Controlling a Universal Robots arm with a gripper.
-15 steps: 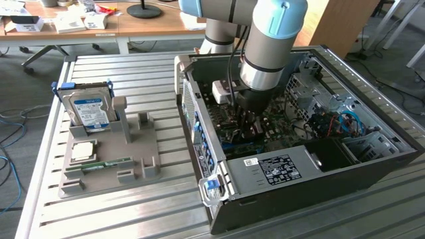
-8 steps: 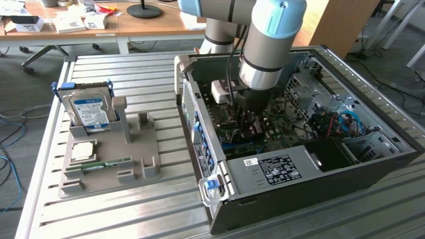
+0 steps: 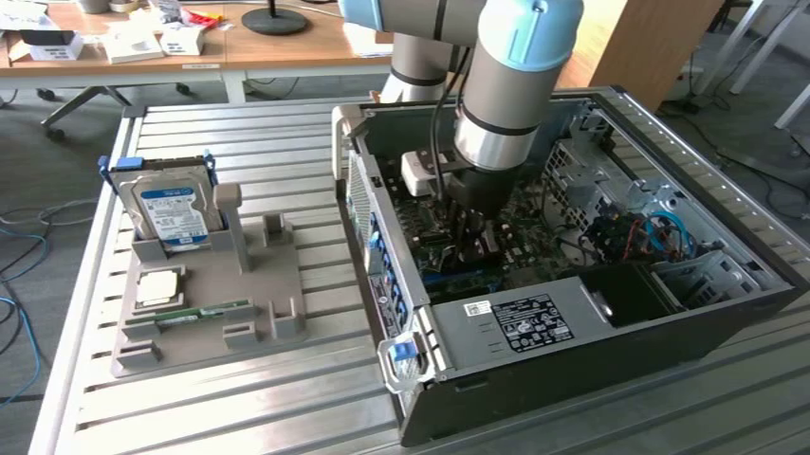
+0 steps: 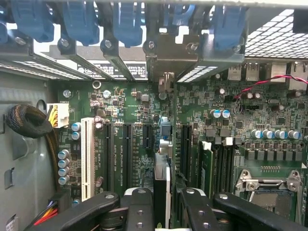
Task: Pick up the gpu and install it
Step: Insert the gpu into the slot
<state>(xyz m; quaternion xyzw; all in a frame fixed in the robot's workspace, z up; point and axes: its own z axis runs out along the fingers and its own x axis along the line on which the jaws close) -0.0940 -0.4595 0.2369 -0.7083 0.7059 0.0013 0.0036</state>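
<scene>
The black two-fingered gripper [image 4: 161, 204] is reaching down inside the open dark grey computer case [image 3: 608, 379]. Its fingers [image 4: 137, 204] are pinching the thin, dark, flat circuit card, the gpu [image 4: 162, 178], edge-on over the green motherboard [image 4: 134, 110]. The card is hanging among the long black expansion slots [image 4: 126, 154]. What looks like its grey metal end bracket [image 4: 168, 53] is lying up against the case's rear openings. I can't tell whether its edge is sitting in a slot yet.

Standing here, I'm worrying about alignment. If the card is leaning in that narrow pinch, a push down could grind its contacts beside the slot. The bracket could also snag on the rear frame. The upright green memory stick [image 4: 207, 163] is standing near too.
</scene>
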